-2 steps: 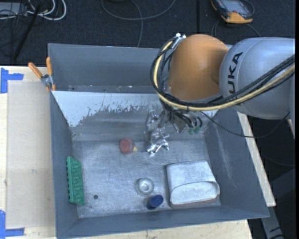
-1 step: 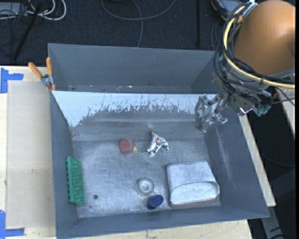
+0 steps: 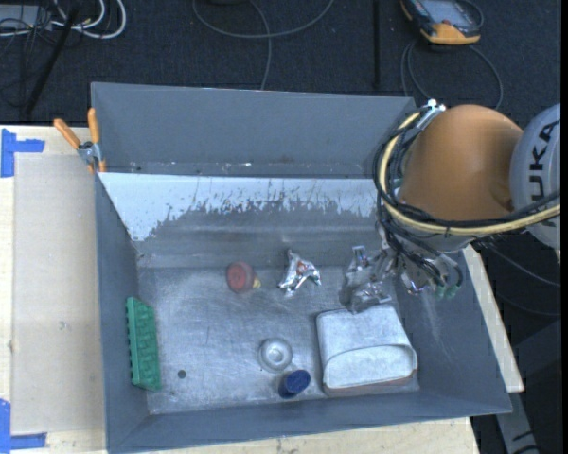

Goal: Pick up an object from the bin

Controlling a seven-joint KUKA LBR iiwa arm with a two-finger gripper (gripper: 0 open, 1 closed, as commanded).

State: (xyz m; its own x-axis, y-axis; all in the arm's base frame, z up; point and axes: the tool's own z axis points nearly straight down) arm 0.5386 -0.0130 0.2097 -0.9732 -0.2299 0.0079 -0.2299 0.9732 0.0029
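Observation:
My gripper (image 3: 366, 282) hangs low in the right half of the bin, under the arm's orange cover. Just below it lies a whitish flat pouch with a rounded grey end (image 3: 364, 351), and the gripper's lower end is close to the pouch's top edge. To its left lies a small crumpled silvery thing (image 3: 298, 274), a short gap away. Whether the gripper touches either one I cannot tell.
A small reddish round thing (image 3: 239, 277) lies left of the silvery piece. A shiny round cap (image 3: 275, 353) and a blue cap (image 3: 293, 383) sit near the front, left of the pouch. A green ridged bar (image 3: 143, 343) lies along the left wall.

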